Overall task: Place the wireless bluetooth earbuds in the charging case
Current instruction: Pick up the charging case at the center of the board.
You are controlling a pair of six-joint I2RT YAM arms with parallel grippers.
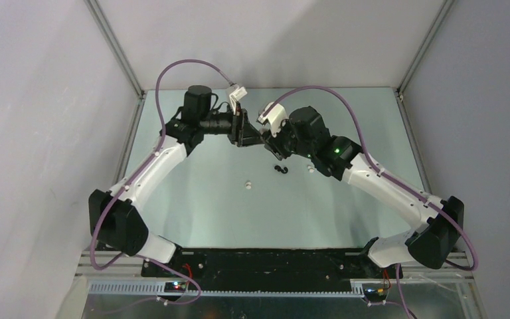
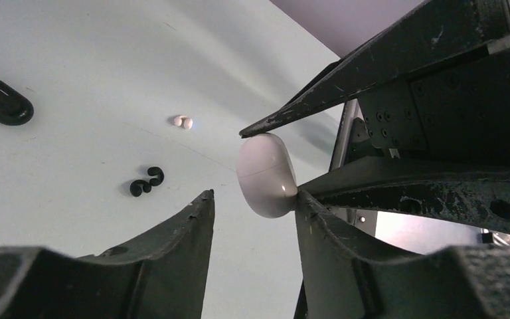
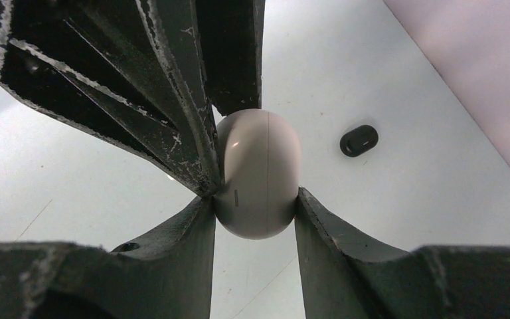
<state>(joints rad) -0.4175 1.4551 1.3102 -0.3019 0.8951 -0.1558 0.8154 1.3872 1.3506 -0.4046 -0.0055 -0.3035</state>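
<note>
Between right pincer (image 3: 255, 199) tips sits white case (image 3: 259, 156).

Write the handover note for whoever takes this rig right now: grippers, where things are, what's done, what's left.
Right gripper: shut on the white case.
Left gripper: at the same case, one finger touching it; grip unclear.
White earbuds and black earbuds: loose on the table. Black case: lying apart from them on the table.
Done: white case picked up. It looks closed, with no earbud in it.
Left: open the case, then seat the earbuds.
</note>
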